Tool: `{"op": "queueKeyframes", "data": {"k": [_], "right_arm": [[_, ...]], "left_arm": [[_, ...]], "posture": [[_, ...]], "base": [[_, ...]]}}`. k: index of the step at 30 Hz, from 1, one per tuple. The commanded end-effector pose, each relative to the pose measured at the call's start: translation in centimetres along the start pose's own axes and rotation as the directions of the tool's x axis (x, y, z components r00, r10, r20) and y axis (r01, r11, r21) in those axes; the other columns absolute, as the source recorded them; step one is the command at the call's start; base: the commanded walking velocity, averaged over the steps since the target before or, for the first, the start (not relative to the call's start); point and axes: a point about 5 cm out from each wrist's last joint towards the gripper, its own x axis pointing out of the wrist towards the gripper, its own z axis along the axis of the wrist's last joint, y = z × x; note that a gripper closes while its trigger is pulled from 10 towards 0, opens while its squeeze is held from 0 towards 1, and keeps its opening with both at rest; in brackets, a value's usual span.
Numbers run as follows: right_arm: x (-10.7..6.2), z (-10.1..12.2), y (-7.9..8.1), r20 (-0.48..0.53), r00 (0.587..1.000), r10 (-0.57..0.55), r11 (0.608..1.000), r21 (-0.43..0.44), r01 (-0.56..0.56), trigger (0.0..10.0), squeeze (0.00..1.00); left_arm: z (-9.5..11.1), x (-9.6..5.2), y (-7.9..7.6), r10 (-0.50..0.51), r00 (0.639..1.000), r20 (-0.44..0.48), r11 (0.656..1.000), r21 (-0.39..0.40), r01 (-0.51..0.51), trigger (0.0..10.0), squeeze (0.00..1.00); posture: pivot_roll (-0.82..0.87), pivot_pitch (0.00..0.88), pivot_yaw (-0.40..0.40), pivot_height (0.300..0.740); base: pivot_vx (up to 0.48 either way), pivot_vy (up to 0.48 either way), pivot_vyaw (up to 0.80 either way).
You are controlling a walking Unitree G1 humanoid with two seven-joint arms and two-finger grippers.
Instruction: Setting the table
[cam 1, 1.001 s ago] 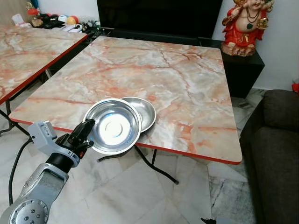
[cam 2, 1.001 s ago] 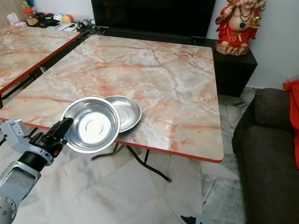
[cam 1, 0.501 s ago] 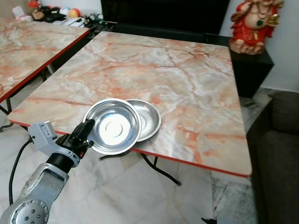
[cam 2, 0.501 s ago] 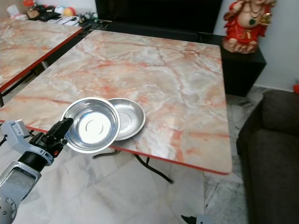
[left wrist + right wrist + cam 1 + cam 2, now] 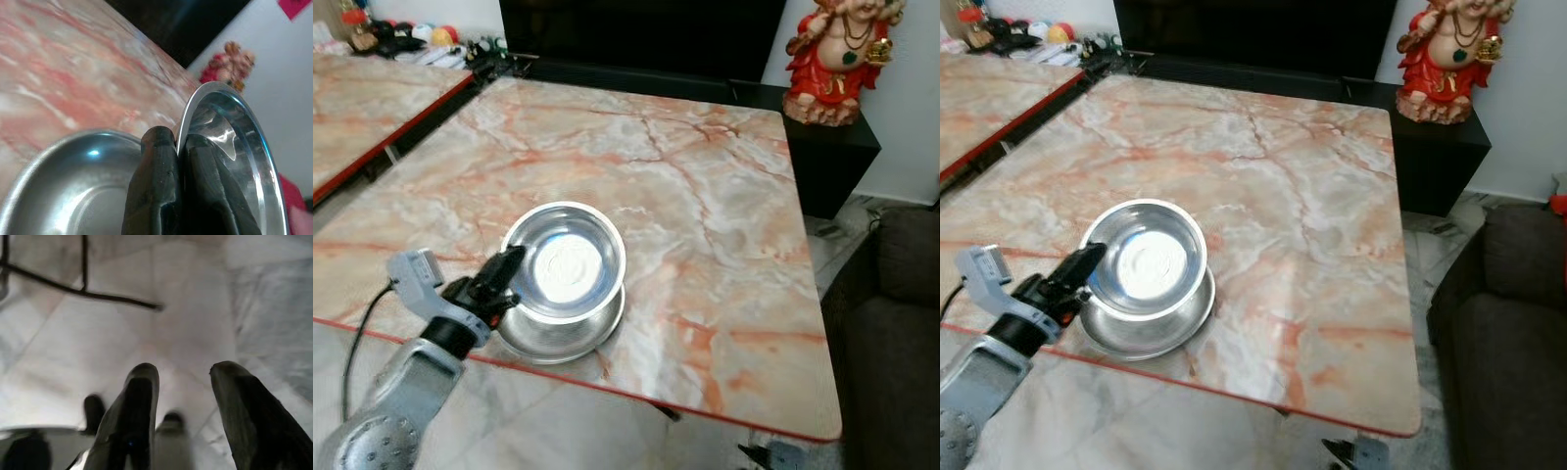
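Note:
My left gripper (image 5: 507, 269) is shut on the rim of a shiny steel bowl (image 5: 570, 262), holding it just above a second steel bowl (image 5: 558, 334) that sits on the marble table (image 5: 705, 186) near its front edge. In the left wrist view both black fingers (image 5: 156, 191) pinch the held bowl's rim (image 5: 234, 127), with the lower bowl (image 5: 73, 186) underneath. In its wrist view my right gripper (image 5: 181, 396) hangs open over the tiled floor.
A second marble table (image 5: 362, 108) stands to the left. At the back right a red figurine (image 5: 837, 54) sits on a black cabinet (image 5: 827, 157). A dark sofa (image 5: 901, 323) is at the right. A black TV unit (image 5: 636, 39) runs behind the table.
The camera has moved closer over the table. The held bowl has gone from beside the other bowl, overlapping its left edge, to directly above it.

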Motion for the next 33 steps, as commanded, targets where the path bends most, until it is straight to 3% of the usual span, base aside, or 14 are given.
{"op": "queueKeyframes", "data": {"k": [1, 5, 9, 11, 14, 19, 27, 33], "right_arm": [[-0.3, -0.8, -0.9, -0.03, 0.999, -0.026, 1.0, 0.001, 0.026, 10.0, 0.0], [-0.3, -0.8, -0.9, -0.028, 0.999, -0.027, 1.0, -0.001, 0.026, 10.0, 0.0], [-0.3, -0.9, -0.9, -0.031, 0.999, -0.027, 1.0, -0.005, 0.027, 10.0, 0.0], [-0.3, -1.0, -0.9, -0.033, 0.999, -0.025, 1.0, -0.008, 0.025, 10.0, 0.0], [-0.3, -1.0, -0.8, -0.034, 0.999, -0.024, 1.0, -0.008, 0.023, 10.0, 0.0], [-0.3, -1.1, -0.9, -0.034, 0.999, -0.022, 1.0, -0.011, 0.022, 10.0, 0.0], [-0.3, -1.0, -0.9, -0.033, 0.999, -0.021, 1.0, -0.016, 0.02, 10.0, 0.0], [-0.3, -1.1, -0.8, -0.033, 0.999, -0.018, 1.0, -0.019, 0.017, 10.0, 0.0]], "left_arm": [[0.0, -0.4, -0.5, -0.04, 0.999, -0.019, 0.999, -0.001, 0.04, 10.0, 0.0], [0.2, -0.9, -0.4, -0.061, 0.997, -0.037, 0.998, 0.007, 0.061, 10.0, 0.0], [1.2, -1.3, 1.1, 0.017, 1.0, -0.003, 1.0, 0.001, -0.017, 10.0, 0.0], [1.1, -1.4, 2.2, 0.101, 0.995, -0.016, 0.995, 0.013, -0.101, 10.0, 0.0], [0.9, -1.5, 2.7, 0.139, 0.99, -0.032, 0.99, 0.013, -0.139, 10.0, 0.0], [1.2, -1.2, 3.2, 0.174, 0.985, 0.007, 0.984, -0.046, -0.174, 10.0, 0.0], [0.4, -0.4, 3.5, 0.229, 0.973, -0.003, 0.966, -0.121, -0.228, 10.0, 0.0], [-0.3, 0.5, 2.9, 0.186, 0.982, -0.042, 0.976, -0.11, -0.19, 10.0, 0.0]], "posture": [[0.15, 0.174, -0.011, 0.74], [0.15, 0.177, -0.011, 0.74], [0.15, 0.176, -0.011, 0.74], [0.16, 0.174, -0.011, 0.74], [0.16, 0.174, -0.012, 0.74], [0.15, 0.17, -0.013, 0.74], [0.15, 0.166, -0.013, 0.74], [0.14, 0.163, -0.009, 0.74]], "base": [[0.0, 0.0, 0.0], [0.0, 0.0, 0.0], [0.0, 0.0, 0.0], [0.0, 0.0, 0.0], [0.0, 0.0, 0.0], [0.0, 0.0, 0.0], [0.0, 0.0, 0.0], [0.0, 0.0, 0.0]]}}
